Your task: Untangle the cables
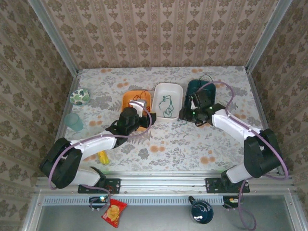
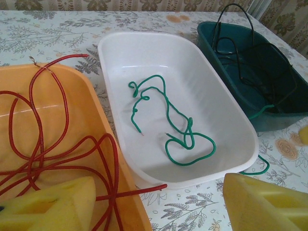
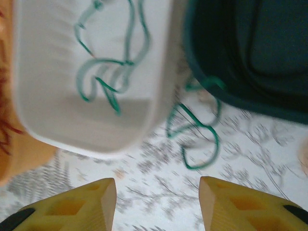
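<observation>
Floral-clothed table ringed by patterned wallpaper; left hand and right hand both spread.

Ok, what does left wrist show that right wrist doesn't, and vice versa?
Left wrist, not right wrist: the loops of the thin red cable in the orange plastic tray. Right wrist, not left wrist: the full green wire loops lying on the floral tablecloth, blurred. Both: the white plastic tub holding a thin green cable, and the thin black cable in the dark teal plastic tray.
</observation>
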Controlling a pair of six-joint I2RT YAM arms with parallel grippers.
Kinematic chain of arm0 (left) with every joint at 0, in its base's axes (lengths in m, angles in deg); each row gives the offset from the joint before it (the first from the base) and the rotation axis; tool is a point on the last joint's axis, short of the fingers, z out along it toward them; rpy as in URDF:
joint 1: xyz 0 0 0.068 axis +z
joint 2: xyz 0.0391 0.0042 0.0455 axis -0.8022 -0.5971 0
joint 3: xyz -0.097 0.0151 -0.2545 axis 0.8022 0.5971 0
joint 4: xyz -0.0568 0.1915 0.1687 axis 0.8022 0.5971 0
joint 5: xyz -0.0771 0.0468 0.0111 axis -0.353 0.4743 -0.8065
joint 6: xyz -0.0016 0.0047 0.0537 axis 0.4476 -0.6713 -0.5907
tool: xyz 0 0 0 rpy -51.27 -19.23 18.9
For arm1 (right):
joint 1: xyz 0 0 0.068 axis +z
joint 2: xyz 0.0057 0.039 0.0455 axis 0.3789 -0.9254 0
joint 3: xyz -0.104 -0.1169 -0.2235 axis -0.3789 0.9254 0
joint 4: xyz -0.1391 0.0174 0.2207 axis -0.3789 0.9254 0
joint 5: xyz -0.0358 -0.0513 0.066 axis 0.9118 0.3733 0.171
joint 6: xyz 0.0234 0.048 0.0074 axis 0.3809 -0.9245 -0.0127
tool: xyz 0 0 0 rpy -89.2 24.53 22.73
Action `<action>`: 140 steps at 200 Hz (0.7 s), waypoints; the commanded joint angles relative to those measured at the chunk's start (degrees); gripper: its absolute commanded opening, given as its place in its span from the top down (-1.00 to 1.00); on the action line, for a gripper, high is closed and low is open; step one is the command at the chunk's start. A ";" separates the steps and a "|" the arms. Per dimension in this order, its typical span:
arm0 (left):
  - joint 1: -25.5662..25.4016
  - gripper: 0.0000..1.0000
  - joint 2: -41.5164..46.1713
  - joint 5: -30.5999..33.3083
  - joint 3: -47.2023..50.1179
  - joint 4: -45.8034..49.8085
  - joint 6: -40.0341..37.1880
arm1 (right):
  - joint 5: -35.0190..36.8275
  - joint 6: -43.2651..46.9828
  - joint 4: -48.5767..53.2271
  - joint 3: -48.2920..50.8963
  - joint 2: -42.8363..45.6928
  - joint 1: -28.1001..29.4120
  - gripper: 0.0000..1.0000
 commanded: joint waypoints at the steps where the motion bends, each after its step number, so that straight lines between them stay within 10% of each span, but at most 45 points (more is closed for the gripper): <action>1: 0.06 -0.42 -1.19 0.53 -0.77 0.25 0.31 | 2.52 0.07 3.00 2.73 0.71 0.37 0.04; 107: 0.01 -0.42 0.27 -0.41 0.19 0.73 0.64 | 2.23 -3.25 -2.81 -1.23 -11.73 0.19 0.11; 140: 0.00 -0.43 0.41 -3.96 0.02 0.09 0.65 | 2.41 -3.85 -4.92 -1.50 -13.93 0.19 0.57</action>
